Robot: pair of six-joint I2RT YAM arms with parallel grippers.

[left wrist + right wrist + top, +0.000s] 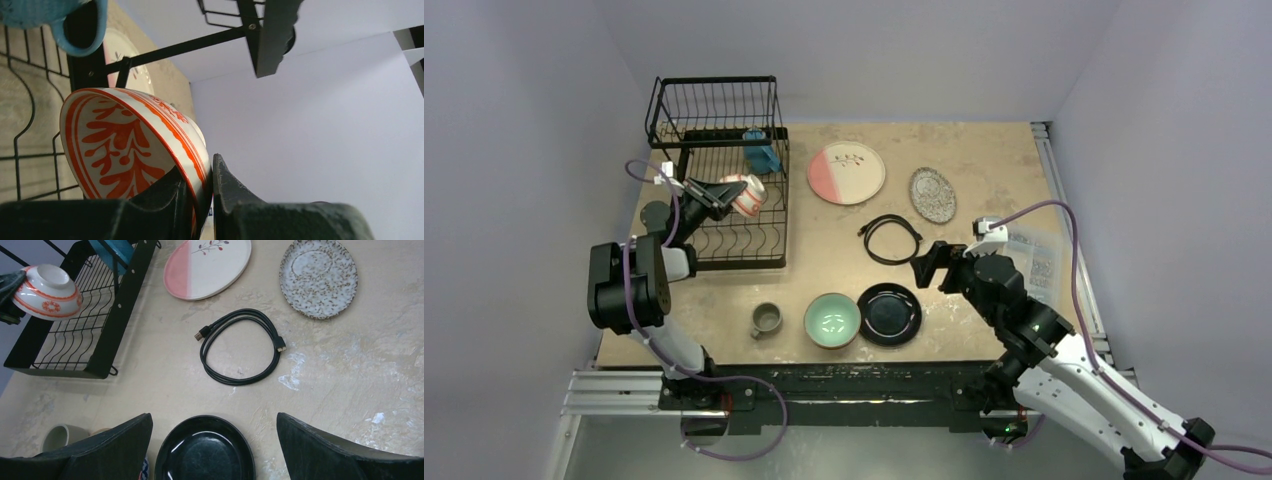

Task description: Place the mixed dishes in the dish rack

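My left gripper (pixel 724 192) is shut on the rim of the red-patterned bowl (pixel 125 150), holding it tilted over the lower tray of the black wire dish rack (pixel 737 262). The blue-handled mug (pixel 761 153) sits in the rack behind the bowl. My right gripper (pixel 214 416) hangs open above the table, just beyond the black plate (pixel 205 452), and touches nothing. A mint-green bowl (pixel 832 320) and a small grey cup (pixel 766 320) stand left of the black plate. The pink-and-white plate (pixel 846 172) and the speckled grey plate (pixel 932 194) lie farther back.
A black coiled cable (pixel 893 239) lies between the plates, ahead of my right gripper. A clear plastic box (pixel 1036 262) sits by the table's right edge. Grey walls close in at the left and back of the rack.
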